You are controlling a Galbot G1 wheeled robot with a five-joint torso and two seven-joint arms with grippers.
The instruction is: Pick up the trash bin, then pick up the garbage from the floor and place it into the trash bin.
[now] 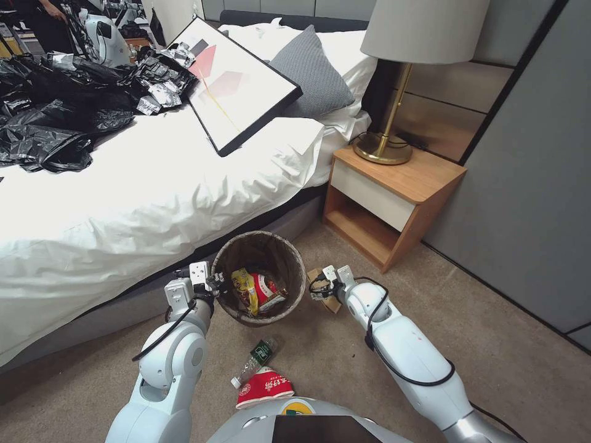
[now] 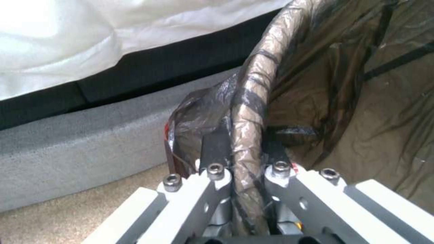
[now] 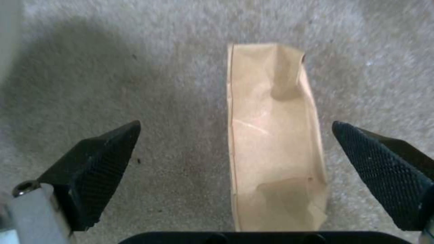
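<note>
Hovering right tool (image 3: 235, 176) – wide open over brown paper (image 3: 276, 142) on carpet, just right of bin (image 1: 258, 246) | paper's long axis runs between the fingers, crosswise to closing | left tool (image 2: 246, 169) clamps bin rim – right arm nearer.

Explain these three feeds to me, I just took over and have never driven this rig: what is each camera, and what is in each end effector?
The wide picture comes from the robot's head, looking down at the carpet beside a bed. The other two come from cameras on its wrists. The left end effector is shut on the rim of the trash bin, pinching the brown liner. Inside the bin lie a yellow wrapper and a red cup. The right end effector is open, hovering over a piece of brown paper on the floor. A plastic bottle and another crushed cup are on the carpet.
</note>
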